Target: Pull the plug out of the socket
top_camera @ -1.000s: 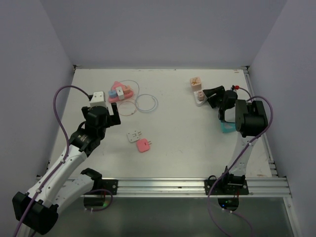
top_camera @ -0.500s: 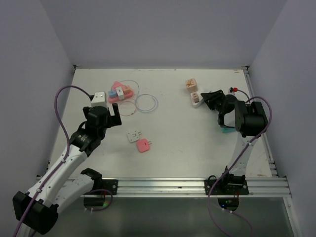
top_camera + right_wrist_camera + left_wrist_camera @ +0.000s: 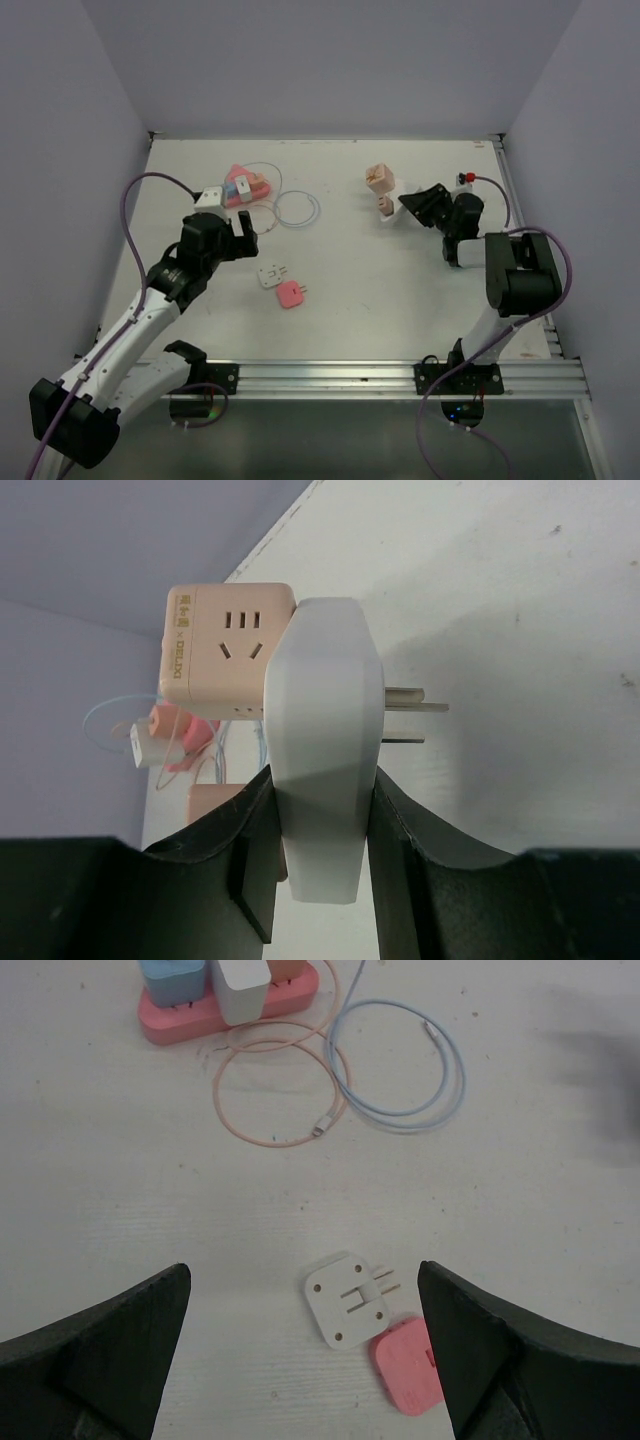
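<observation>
A white plug (image 3: 320, 700) is clamped between the fingers of my right gripper (image 3: 320, 780), which is shut on it. Its metal prongs (image 3: 412, 706) stick out bare to the right, well above the table. A peach cube socket (image 3: 225, 650) sits right behind the plug, touching its top. From above, the right gripper (image 3: 403, 204) is at the back right, with the peach cube (image 3: 379, 177) just beyond it and a small peach piece (image 3: 385, 204) at its tip. My left gripper (image 3: 236, 236) hangs open over the table's left middle.
Below the open left gripper (image 3: 305, 1270) lie a flat white plug (image 3: 348, 1298) and a pink one (image 3: 408, 1365). Farther back sits a pink power strip (image 3: 225, 1008) with chargers in it, a peach cable loop (image 3: 280, 1085) and a blue cable loop (image 3: 400, 1070).
The right gripper has shut on the white plug and slid left, and the peach cube and small peach piece shifted left with it. The left arm has edged slightly right.
</observation>
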You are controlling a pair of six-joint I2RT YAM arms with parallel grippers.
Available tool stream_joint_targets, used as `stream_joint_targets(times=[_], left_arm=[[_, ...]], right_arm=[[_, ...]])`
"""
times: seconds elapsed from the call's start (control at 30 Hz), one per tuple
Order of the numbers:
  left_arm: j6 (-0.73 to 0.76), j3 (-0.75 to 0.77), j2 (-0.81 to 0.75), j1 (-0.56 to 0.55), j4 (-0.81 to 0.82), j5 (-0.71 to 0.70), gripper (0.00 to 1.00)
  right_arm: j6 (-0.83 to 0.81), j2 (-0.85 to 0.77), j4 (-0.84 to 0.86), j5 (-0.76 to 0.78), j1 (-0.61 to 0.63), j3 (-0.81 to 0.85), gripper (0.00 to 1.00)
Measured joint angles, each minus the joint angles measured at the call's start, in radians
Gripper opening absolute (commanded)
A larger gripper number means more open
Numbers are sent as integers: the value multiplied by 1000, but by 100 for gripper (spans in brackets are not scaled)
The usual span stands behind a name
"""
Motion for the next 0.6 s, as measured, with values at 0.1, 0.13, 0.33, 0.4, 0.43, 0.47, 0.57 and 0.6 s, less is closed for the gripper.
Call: stream_joint_targets(times=[0.1,0.13,0.33,0.4,0.43,0.47,0.57,0.6], left_arm=[[-40,2,8,0,6,58,99],[-59,2,12,0,11,79,99],[-196,2,42,0,69,220,99],[-245,2,56,-5,100,258,99],[-274,2,65,-10,117,273,99],[-300,2,75,-16,132,287,99],[-378,2,112,-64,187,304,99],[-397,2,125,-84,201,307,99]], right_arm=[[-72,-115,-105,7,37,-8,0],[-96,-156,-143,8,51,-8,0],[-222,-364,-344,46,158,-11,0],[-249,-426,-397,70,201,-22,0],[-259,-456,-422,87,222,-31,0],[-269,-484,-445,102,247,-40,0],[-293,-542,-507,154,320,-60,0],[-300,-558,-526,174,349,-66,0]])
